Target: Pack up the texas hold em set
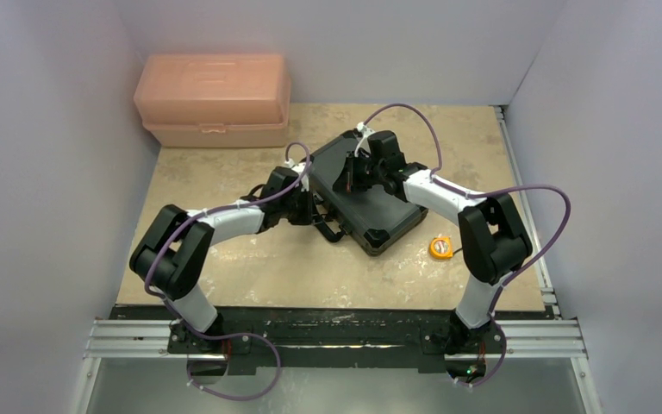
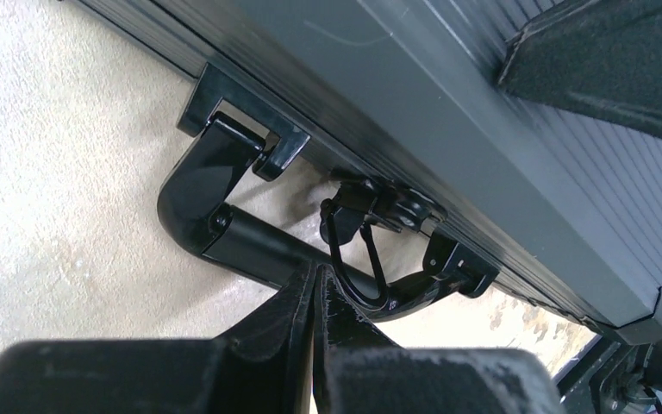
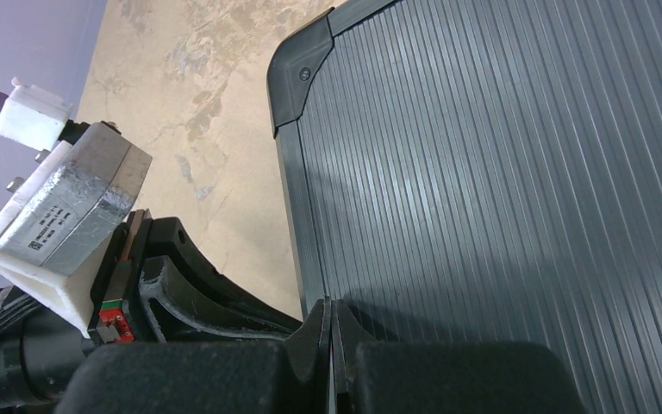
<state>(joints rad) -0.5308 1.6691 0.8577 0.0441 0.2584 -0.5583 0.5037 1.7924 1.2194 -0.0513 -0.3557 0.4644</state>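
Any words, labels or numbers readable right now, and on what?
Nothing is legible.
Label on the silver-wrapped module: small print, too blurred to read.
On the black case: no markings seen.
On the orange tape measure: too small to tell.

No text, brand, number or sign can be read in any view. Small dark print is seen on the silver-wrapped module (image 3: 73, 211) in the right wrist view, but it is too small and blurred to be made out.
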